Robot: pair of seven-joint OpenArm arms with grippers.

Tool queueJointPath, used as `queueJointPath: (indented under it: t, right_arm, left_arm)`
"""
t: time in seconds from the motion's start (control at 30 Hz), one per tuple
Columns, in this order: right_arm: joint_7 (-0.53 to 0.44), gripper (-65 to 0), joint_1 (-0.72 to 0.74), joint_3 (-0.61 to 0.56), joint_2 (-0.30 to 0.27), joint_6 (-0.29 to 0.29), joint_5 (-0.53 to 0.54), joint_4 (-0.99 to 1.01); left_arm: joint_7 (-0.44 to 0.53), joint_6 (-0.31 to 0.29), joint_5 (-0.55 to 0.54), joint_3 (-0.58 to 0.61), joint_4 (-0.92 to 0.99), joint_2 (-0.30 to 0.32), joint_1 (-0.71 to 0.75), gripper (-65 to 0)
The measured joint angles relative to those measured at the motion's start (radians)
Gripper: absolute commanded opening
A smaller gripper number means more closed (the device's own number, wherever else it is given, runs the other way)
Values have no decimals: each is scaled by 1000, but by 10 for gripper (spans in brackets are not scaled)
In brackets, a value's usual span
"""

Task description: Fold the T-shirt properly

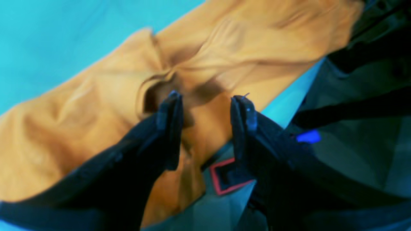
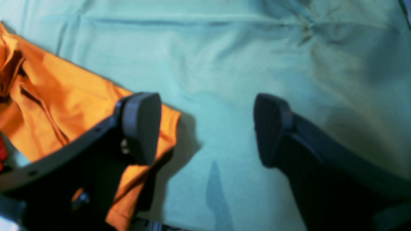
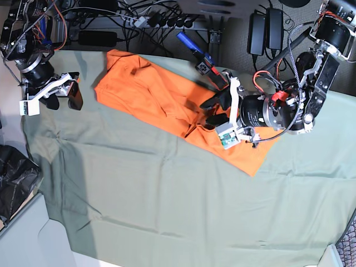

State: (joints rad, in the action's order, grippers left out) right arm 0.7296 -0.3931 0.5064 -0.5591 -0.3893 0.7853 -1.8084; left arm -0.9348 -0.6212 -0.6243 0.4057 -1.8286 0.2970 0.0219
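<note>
Two tools are in play, and neither has hold of anything. The left tool [image 3: 214, 111] hangs over the middle of the T-shirt [image 3: 167, 100], spread partway, its two dark fingers [image 1: 171, 128] standing on either side of a bunched ridge of orange cloth; its wrist view is too blurred to say whether the tips touch the fabric or hover just above it. The right tool [image 3: 62, 93] is spread wide at the far end of the T-shirt, just off the cloth, and holds nothing. In its own wrist view one grey pad [image 2: 141, 126] sits over the orange edge while the other dark pad [image 2: 269, 131] is over the bare green cover [image 2: 244, 64].

The T-shirt itself lies as a long slanted band across the back part of the worktop [image 3: 167, 211], one end near the right tool and the other pointing past the left tool. It looks doubled lengthwise into a narrow strip, though wrinkled and puckered around the left tool, so I judge the folding to be under way but not finished. Flattening the creases and bringing the ends together still appear to remain. Cables and power bricks [image 3: 264, 28] crowd the edge behind the T-shirt.
</note>
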Motion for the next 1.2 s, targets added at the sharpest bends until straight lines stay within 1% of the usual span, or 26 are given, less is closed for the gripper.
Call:
queueJointPath:
  t: [0.1, 0.2, 0.27, 0.33, 0.47, 0.63, 0.7, 0.77, 0.83, 1.0, 1.2]
  right_arm:
    - [0, -207, 0, 0, 0, 0, -1, 0]
    - [11, -207, 0, 0, 0, 0, -10, 0]
    - [30, -207, 0, 3, 14, 1, -37, 6]
    - [42, -207, -1, 9, 50, 4, -23, 45]
    - [80, -207, -23, 8, 138, 3, 65, 122]
    - [85, -207, -23, 9, 240, 3, 87, 126]
    - [85, -207, -18, 9, 274, 3, 93, 125]
    - [87, -207, -20, 11, 295, 3, 114, 125]
    - [95, -207, -19, 11, 307, 3, 129, 124]
    - [127, -207, -19, 11, 307, 3, 167, 124]
    - [124, -207, -19, -29, 307, 2, 169, 124]
  left_arm:
    - [-1, 0, 28, -19, -30, 0, 0, -366]
    - [1, 0, 34, -90, -39, 0, -2, -366]
    - [-1, 0, 36, -133, -39, 4, -2, -366]
    - [-2, 0, 35, -160, -39, 18, -2, -366]
    - [-1, 0, 35, -204, -39, 72, 0, -366]
    - [-1, 0, 24, -217, -39, 150, 0, -366]
    - [0, 0, 20, -218, -39, 169, 5, -366]
    - [0, 0, 21, -218, -39, 181, 12, -366]
    - [0, 0, 21, -218, -39, 182, 11, -366]
    - [0, 0, 19, -218, -39, 182, 11, -366]
    - [6, 0, 19, -218, -39, 182, 11, -366]
